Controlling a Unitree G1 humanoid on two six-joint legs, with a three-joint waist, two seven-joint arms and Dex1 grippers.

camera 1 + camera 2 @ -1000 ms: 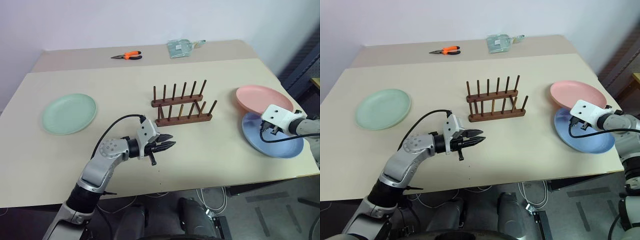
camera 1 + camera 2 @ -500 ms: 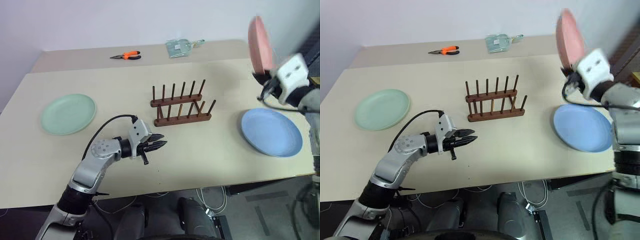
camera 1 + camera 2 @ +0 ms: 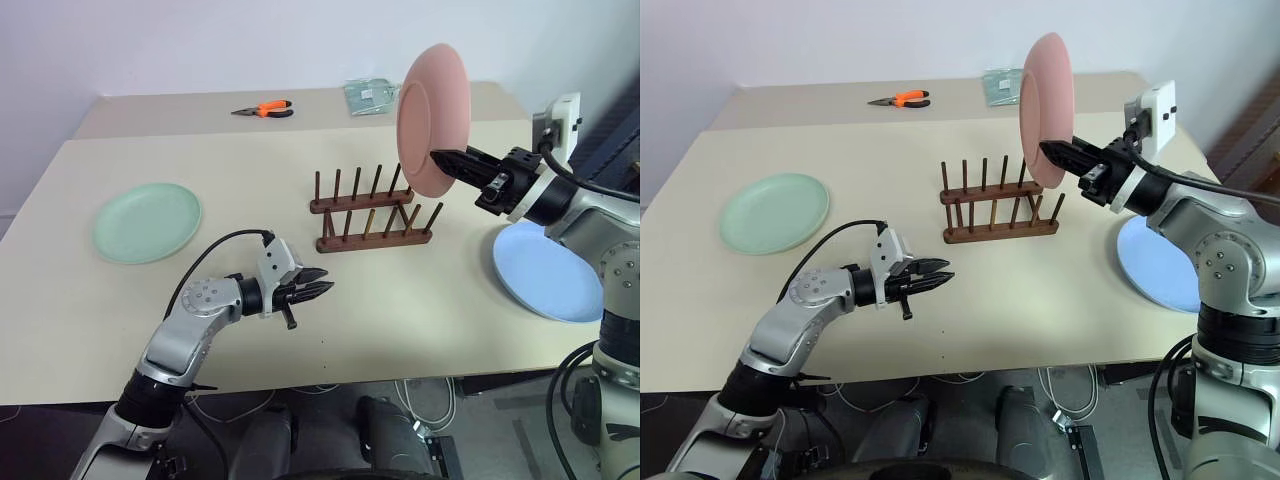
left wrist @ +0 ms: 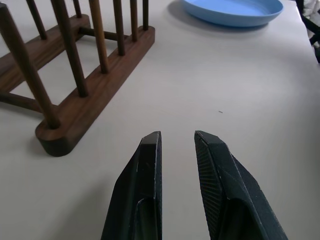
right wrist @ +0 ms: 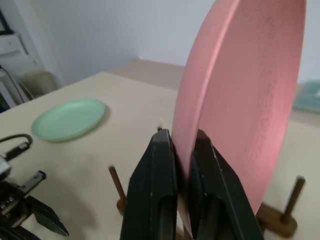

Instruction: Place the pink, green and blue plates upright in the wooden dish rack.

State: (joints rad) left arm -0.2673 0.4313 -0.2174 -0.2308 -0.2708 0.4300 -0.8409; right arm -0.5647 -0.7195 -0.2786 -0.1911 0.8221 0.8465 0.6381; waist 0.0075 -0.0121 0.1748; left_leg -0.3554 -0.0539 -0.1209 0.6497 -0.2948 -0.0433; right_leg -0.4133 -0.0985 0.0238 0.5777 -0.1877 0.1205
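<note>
Beige tabletop [image 3: 420, 300] against a plain pale wall; orange pliers [image 3: 264, 109] and a clear packet [image 3: 372, 94] lie at the far edge.

Change over the last second: your right gripper [image 3: 441, 158] has lifted the pink plate [image 3: 432, 118] off the blue plate [image 3: 545, 272], where it had been resting, swung it up and brought it inward. It now hangs on edge in the air just above the right end of the rack [image 3: 374, 212], not yet between any pegs. The jaws pinch the plate's lower rim, one finger on each face. Reading: pickup is done, insertion is the step in hand; green and blue remain.

Pink plate: matte, shallow, raised rim, held near upright, concave face turned towards the robot's right.

The rack stands mid-tabletop, dark wood, two rails of pegs, every slot free. Green plate [image 3: 147, 222] lies flat far to the left, blue plate flat at the right edge.

Your left gripper [image 3: 316, 289] hovers low in front of the rack, jaws slightly spread, holding nothing; it has barely shifted.
</note>
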